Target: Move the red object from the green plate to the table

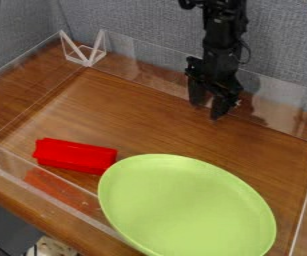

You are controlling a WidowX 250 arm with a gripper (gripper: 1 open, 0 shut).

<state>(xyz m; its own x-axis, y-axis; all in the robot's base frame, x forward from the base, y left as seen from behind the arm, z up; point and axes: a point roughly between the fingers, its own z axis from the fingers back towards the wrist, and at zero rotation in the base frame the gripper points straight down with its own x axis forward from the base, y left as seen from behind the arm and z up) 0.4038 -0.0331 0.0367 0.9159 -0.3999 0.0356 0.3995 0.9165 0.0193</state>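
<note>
You've got a little white wire stand [84, 46] sitting in the far left corner, grey fabric backdrop [129, 18] behind it.

You see a glossy reddish-brown wood-grain table [102, 110] with clear, shiny acrylic walls [36, 185] — the green plate [183, 210] looks smooth and plain, the red object [74, 155] bright plastic, the gripper [212, 104] matt black.

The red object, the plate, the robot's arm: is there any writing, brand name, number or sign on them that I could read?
None can be read. The red object, the green plate, the table and the dark end effector show no legible text, label or number in this view.
</note>
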